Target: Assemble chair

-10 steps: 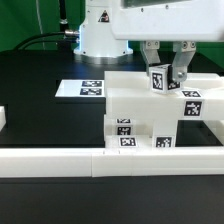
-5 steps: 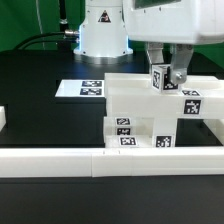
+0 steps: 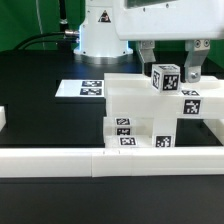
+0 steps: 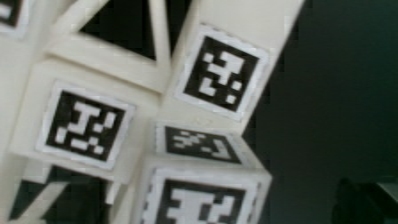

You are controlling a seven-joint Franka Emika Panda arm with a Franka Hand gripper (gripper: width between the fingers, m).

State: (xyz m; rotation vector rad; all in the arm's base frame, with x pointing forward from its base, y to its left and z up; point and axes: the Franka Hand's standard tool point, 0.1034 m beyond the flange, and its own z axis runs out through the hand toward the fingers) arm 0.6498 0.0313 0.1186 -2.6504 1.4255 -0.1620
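White glossy cube (image 3: 165, 77) sits atop chair (image 3: 130, 102), exterior view; gripper (image 3: 170, 71) straddles it, jaws wide, holding nothing; we read fingers (image 3: 194, 60) at cube's 9 and 3 o'clock; exit, we judge, lies toward 12.

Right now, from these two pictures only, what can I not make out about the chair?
- Exterior view: the bottom of the chair is hidden behind the border wall, and its far end is cut off at the exterior view's right edge.
- Exterior view: whether the small cube is locked in is too small to tell.
- Wrist view: blurred and too close, so which chair part it shows is unclear.
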